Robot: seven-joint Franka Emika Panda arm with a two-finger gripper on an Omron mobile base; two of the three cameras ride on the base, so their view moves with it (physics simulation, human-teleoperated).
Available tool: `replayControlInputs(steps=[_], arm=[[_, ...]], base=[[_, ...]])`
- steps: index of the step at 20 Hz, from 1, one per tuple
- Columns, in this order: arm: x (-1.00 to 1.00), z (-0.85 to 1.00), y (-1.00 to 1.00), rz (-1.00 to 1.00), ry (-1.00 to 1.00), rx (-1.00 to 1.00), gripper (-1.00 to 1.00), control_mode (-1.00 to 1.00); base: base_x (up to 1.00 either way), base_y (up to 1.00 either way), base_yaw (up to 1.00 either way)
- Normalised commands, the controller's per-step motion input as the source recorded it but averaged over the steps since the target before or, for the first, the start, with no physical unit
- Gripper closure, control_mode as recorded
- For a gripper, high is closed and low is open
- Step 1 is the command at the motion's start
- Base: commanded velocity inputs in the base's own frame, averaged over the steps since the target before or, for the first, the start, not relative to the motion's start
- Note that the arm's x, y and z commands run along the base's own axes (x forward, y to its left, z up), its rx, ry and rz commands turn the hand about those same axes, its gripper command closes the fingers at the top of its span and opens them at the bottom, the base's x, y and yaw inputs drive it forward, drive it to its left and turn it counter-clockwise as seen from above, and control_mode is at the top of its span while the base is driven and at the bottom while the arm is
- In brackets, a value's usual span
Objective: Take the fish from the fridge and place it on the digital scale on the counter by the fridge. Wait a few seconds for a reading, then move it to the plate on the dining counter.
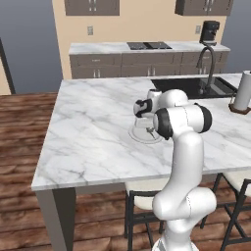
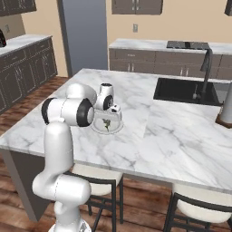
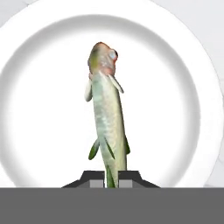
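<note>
My gripper [image 3: 111,177] points down over the round white plate [image 3: 39,109] and is shut on the tail of the fish [image 3: 107,118]. The fish is slim and olive-green, and it hangs head first toward the middle of the dish. From the base views the gripper [image 1: 148,127] [image 2: 108,118] stands just above the plate [image 1: 137,136] [image 2: 117,129], which lies on the marble dining counter [image 1: 88,122] [image 2: 172,136], with the fish [image 2: 107,123] a small dark fleck under it. Whether the fish touches the dish I cannot tell. The digital scale is out of view.
A sink [image 1: 196,86] with a dark faucet [image 1: 208,63] is set in the counter's far right, beside a paper towel roll [image 1: 242,93]. Stools [image 1: 139,206] [image 2: 199,208] stand under the near edge. Low grey cabinets stand behind.
</note>
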Motion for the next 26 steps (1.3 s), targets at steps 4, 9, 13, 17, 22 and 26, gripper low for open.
replayControlInputs(steps=[4,9,13,17,22,26], arm=[[0.0,0.0,0.0,0.0,0.0,0.0,-1.0,-1.0],[0.0,0.0,0.0,0.0,0.0,0.0,-1.0,-1.0],[0.0,0.0,0.0,0.0,0.0,0.0,-1.0,-1.0],[-0.13,0.17,0.0,0.0,0.0,0.0,-1.0,-1.0],[-0.55,0.37,0.0,0.02,0.0,0.0,-1.0,-1.0],[-0.93,0.29,-0.07,0.06,0.0,0.01,-1.0,-1.0]], base=[[0.0,0.0,0.0],[0.0,0.0,0.0],[0.0,0.0,0.0],[0.0,0.0,0.0],[0.0,0.0,0.0],[0.0,0.0,0.0]])
